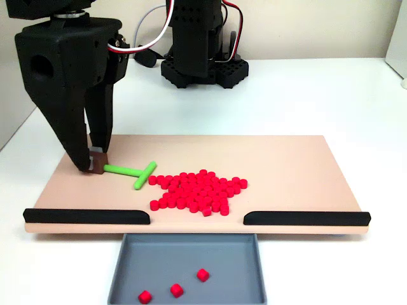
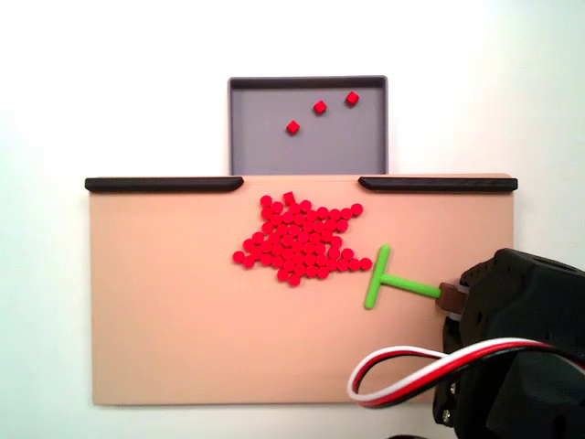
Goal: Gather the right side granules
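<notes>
White bench (image 1: 356, 95) holds a tan board (image 1: 299, 171). We see the red granules (image 1: 198, 189) piled mid-board, near the edge with the gap and gray tray (image 1: 191, 251). Our end effector (image 1: 96, 166) is clenched on the green pusher (image 1: 130, 171). Its bar touches the pile's left side in that fixed view, handle pointing straight at it.
</notes>
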Tool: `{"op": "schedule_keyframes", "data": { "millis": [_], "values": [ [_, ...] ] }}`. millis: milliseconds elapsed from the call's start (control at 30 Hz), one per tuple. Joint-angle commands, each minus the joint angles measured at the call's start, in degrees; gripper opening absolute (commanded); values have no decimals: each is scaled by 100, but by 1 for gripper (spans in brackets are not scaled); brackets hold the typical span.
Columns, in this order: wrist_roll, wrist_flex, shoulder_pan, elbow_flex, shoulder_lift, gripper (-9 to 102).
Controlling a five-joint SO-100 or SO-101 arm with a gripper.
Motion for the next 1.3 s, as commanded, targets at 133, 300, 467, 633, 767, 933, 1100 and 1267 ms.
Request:
{"op": "schedule_keyframes", "data": {
  "millis": [133,300,467,633,767,933,1100,1267],
  "values": [
    [-2285,44,-185,141,-9,0],
    [-2162,44,-246,88,-18,0],
    [-2074,53,-281,62,-26,0],
    [-2004,53,-308,44,-35,0],
    [-1942,53,-343,44,-35,0],
    [-1828,53,-396,35,-35,0],
    [-1714,53,-448,26,-35,0],
    [-1582,9,-492,26,-35,0]
  ]
}}
